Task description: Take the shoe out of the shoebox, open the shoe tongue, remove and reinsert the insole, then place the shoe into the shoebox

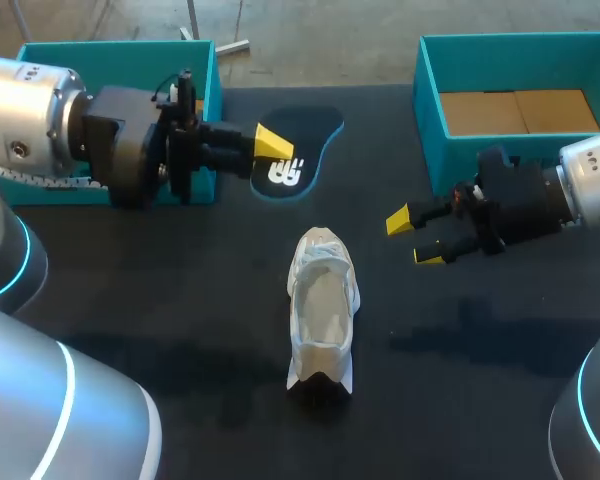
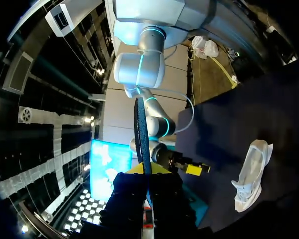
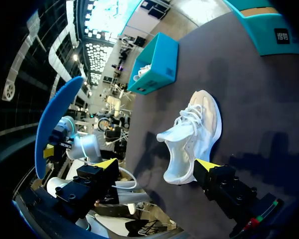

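Left gripper [image 1: 270, 150]: is clamping its yellow-tipped fingers on the dark foam insole with the blue underside [image 1: 298, 148], holding it edge-up above the black table [image 1: 180, 300], to the right of the left teal cardboard shoebox [image 1: 212, 80].
Right gripper [image 1: 413, 238]: is hanging with its fingers well apart and nothing between them, well above the table beside the right teal cardboard shoebox [image 1: 430, 90].
Writing on the insole: a white logo is showing on the dark top face near the heel end (not read here).
Writing on the boxes: in the right wrist view a small dark label with pale characters [image 3: 282, 35] is sitting on the right box's outer wall, and it reads 得物.
Right box contents: only its brown cardboard floor [image 1: 520, 110] is showing.
Left box contents: from the head view the arm is hiding most of the inside, while the right wrist view is showing something white [image 3: 142, 74] over the rim that cannot be identified.
White lace-up mesh shoe [image 1: 322, 305]: is lying on the table between the two arms, outside both boxes, with its opening facing up.
Shoe to grippers: it is lying near the right gripper, ahead of the open fingers, and well apart from the left gripper and the insole.
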You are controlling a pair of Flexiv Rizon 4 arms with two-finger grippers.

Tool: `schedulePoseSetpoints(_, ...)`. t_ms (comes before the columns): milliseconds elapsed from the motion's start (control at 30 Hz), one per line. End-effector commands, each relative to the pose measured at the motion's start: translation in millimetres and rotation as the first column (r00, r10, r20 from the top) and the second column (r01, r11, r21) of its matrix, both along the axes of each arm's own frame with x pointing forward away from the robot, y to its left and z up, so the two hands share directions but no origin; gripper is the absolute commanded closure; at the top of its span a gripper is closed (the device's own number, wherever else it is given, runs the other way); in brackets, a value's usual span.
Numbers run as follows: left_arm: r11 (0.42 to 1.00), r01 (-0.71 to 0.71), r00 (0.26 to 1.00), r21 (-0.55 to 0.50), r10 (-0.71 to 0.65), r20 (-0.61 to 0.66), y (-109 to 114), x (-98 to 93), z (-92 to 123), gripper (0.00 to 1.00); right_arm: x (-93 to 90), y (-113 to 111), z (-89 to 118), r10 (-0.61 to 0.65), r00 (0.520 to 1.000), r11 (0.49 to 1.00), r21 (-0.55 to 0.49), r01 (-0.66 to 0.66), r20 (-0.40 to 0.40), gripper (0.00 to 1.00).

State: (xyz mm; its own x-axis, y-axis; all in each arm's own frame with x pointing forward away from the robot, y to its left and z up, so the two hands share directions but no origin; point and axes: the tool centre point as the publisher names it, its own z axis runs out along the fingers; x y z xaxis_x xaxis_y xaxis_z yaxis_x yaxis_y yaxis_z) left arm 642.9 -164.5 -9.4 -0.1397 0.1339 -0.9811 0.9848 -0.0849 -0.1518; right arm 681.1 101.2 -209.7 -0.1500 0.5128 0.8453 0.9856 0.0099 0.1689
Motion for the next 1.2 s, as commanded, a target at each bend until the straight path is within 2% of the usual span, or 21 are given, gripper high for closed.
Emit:
schedulePoseSetpoints(33, 1.000, 0.015, 1.000, 0.000, -0.015, 0.015, -3, 4.9, -4, 1.00, -0.9, 1, 0, -0.003, 1.000, 1.000, -0.004, 0.003, -0.001, 0.00)
schedulePoseSetpoints(133, 0.999, 0.020, 0.997, -0.025, -0.018, 0.069, -4, 15.7, -24, 1.00, -0.9, 1, 0, -0.003, 1.000, 1.000, -0.004, 0.003, -0.001, 0.00)
schedulePoseSetpoints(233, 1.000, -0.008, 0.983, -0.012, 0.010, 0.181, -2, 24.0, -48, 1.00, -0.9, 1, 0, -0.003, 1.000, 1.000, -0.004, 0.003, -0.001, 0.00)
schedulePoseSetpoints(300, 0.999, -0.047, 0.946, -0.008, 0.048, 0.322, 0, 25.6, -65, 1.00, -0.9, 1, 0, -0.003, 1.000, 1.000, -0.004, 0.003, -0.001, 0.00)
schedulePoseSetpoints(400, 0.995, -0.028, 0.942, -0.094, 0.058, 0.331, 8, 30.9, -85, 1.00, -0.9, 1, 0, -0.003, 1.000, 1.000, -0.004, 0.003, -0.001, 0.00)
schedulePoseSetpoints(600, 0.992, 0.013, 0.913, -0.125, 0.039, 0.405, 12, 39.5, -110, 1.00, -0.9, 1, 0, -0.003, 1.000, 1.000, -0.004, 0.003, -0.001, 0.00)
schedulePoseSetpoints(1200, 0.992, 0.022, 0.910, -0.128, 0.033, 0.413, 11, 39.6, -116, 1.00, -0.9, 1, 0, -0.003, 1.000, 1.000, -0.004, 0.003, -0.001, 0.00)
